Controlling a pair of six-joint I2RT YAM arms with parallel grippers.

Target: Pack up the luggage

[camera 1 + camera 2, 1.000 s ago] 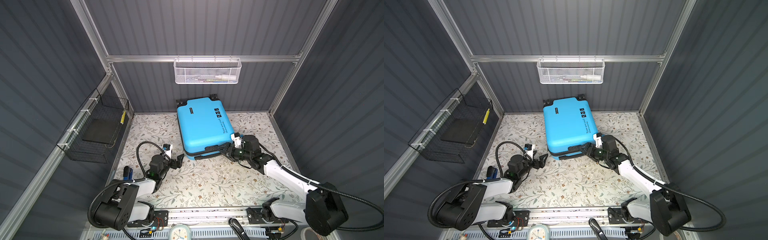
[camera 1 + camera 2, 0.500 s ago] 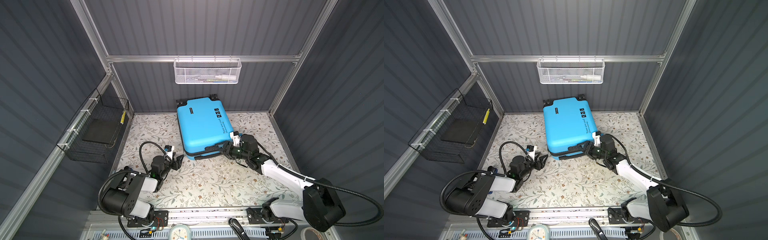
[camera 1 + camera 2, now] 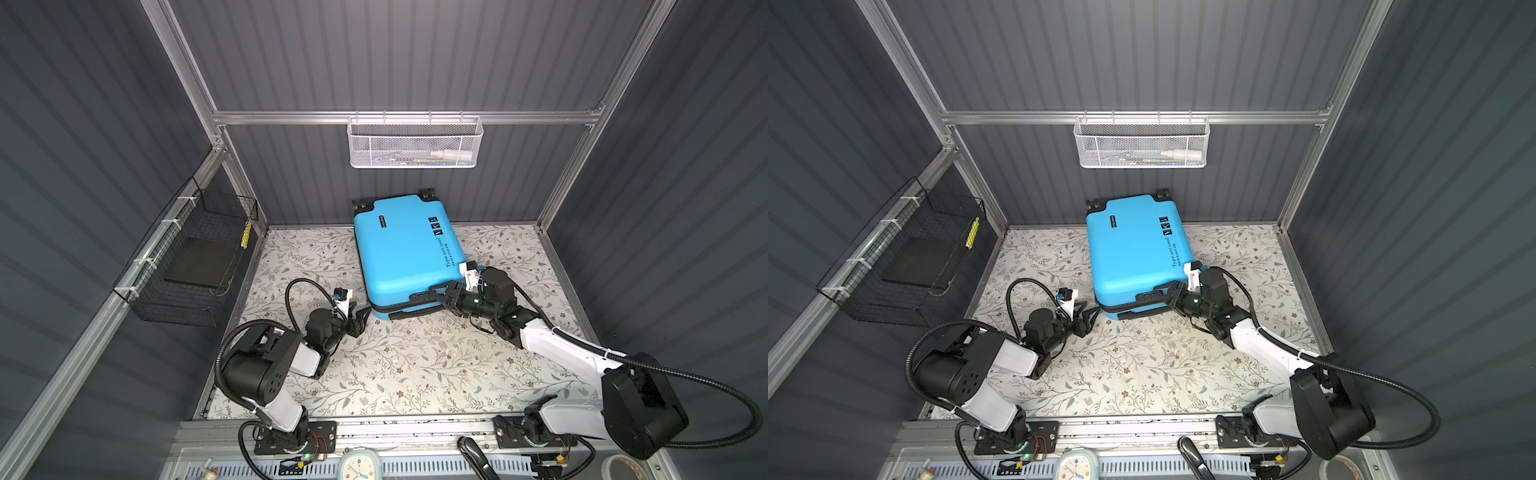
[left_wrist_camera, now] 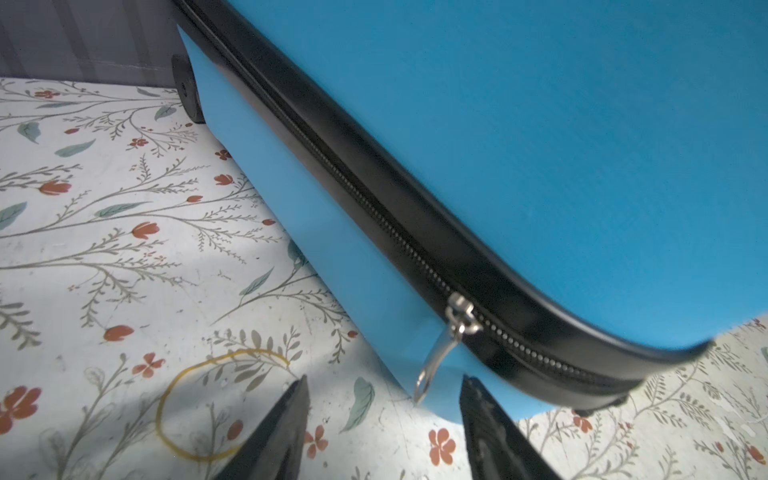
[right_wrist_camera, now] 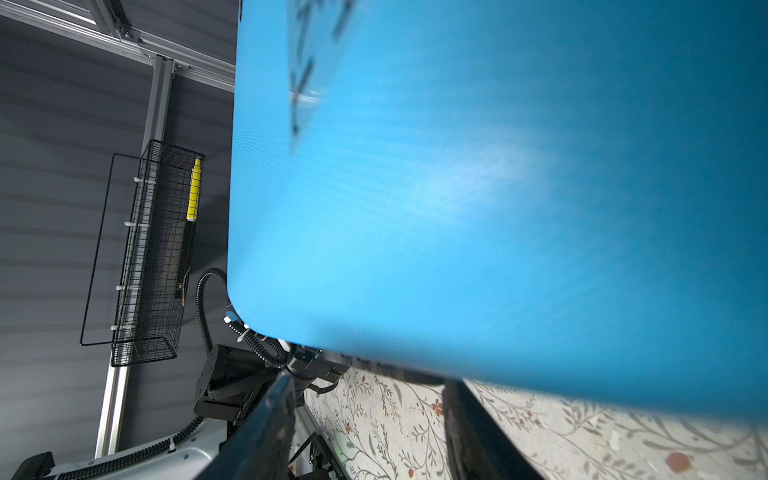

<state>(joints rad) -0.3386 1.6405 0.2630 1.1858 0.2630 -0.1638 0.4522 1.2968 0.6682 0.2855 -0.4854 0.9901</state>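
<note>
Luggage point(image 3: 405, 253) lies flat on the tabletop point(image 3: 415, 365) at the middle of the far edge, wheels toward the back wall, printed shell up. Your left tool point(image 4: 384, 380) sits low by the luggage's near left corner, fingers apart, nothing clamped. The zipper pull point(image 4: 436, 365) hangs just ahead of the gap. Your right tool point(image 5: 370, 380) is at the near right corner, fingers apart. Contact with the shell: cannot tell.

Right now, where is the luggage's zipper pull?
In the left wrist view the zipper pull hangs at the front-left corner of the luggage, just ahead of the open left end effector, untouched.
</note>
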